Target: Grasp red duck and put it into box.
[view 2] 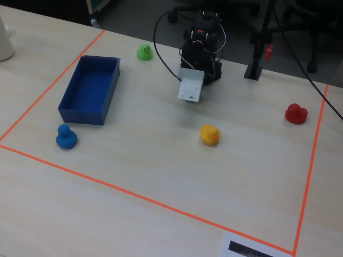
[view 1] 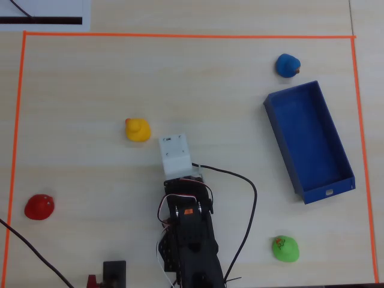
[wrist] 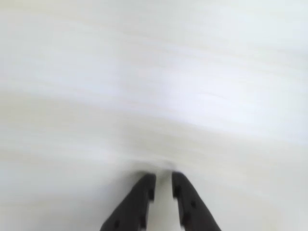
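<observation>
From the overhead view, the red duck (view 1: pixel 39 206) sits alone near the left edge of the orange tape border (view 1: pixel 180 35), well apart from my gripper (wrist: pixel 163 185), which hangs folded over the middle of the table (view 1: pixel 78 84) with the white wrist camera block (view 1: pixel 175 155) pointing toward the yellow duck (view 1: pixel 137 129). So I judge the coming move is a wide swing to the left in that view, then a reach down. The box (view 1: pixel 343 157) lies on the opposite side, well to the right, empty as far as I can see. In the wrist view the two dark fingertips (wrist: pixel 144 188) stand nearly together with a thin gap, holding nothing, over bare blurred tabletop
</observation>
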You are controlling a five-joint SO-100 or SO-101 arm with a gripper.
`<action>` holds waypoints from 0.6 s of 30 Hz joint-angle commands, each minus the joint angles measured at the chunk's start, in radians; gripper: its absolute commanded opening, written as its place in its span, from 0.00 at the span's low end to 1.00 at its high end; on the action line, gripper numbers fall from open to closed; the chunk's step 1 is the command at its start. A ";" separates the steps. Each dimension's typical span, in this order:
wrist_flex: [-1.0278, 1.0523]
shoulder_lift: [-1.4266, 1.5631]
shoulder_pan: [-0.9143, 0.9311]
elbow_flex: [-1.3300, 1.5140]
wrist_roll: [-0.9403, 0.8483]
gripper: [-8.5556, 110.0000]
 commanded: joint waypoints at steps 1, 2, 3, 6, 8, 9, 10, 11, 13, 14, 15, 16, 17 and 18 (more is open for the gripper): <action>-0.176 -0.008 -0.218 -0.035 0.012 0.07; -0.247 -0.038 -0.281 -0.057 0.040 0.07; -0.310 -0.075 -0.345 -0.086 0.072 0.08; -0.408 -0.221 -0.552 -0.235 0.193 0.13; -0.373 -0.360 -0.703 -0.402 0.285 0.14; -0.339 -0.445 -0.778 -0.500 0.339 0.15; -0.285 -0.541 -0.851 -0.611 0.397 0.15; -0.224 -0.646 -0.927 -0.732 0.465 0.17; -0.124 -0.848 -1.048 -0.960 0.600 0.19; -0.092 -0.936 -1.097 -1.051 0.644 0.20; -0.072 -1.015 -1.140 -1.132 0.683 0.20; -0.060 -1.085 -1.175 -1.198 0.704 0.21; -0.058 -1.146 -1.203 -1.250 0.719 0.21; -0.060 -1.198 -1.223 -1.292 0.730 0.22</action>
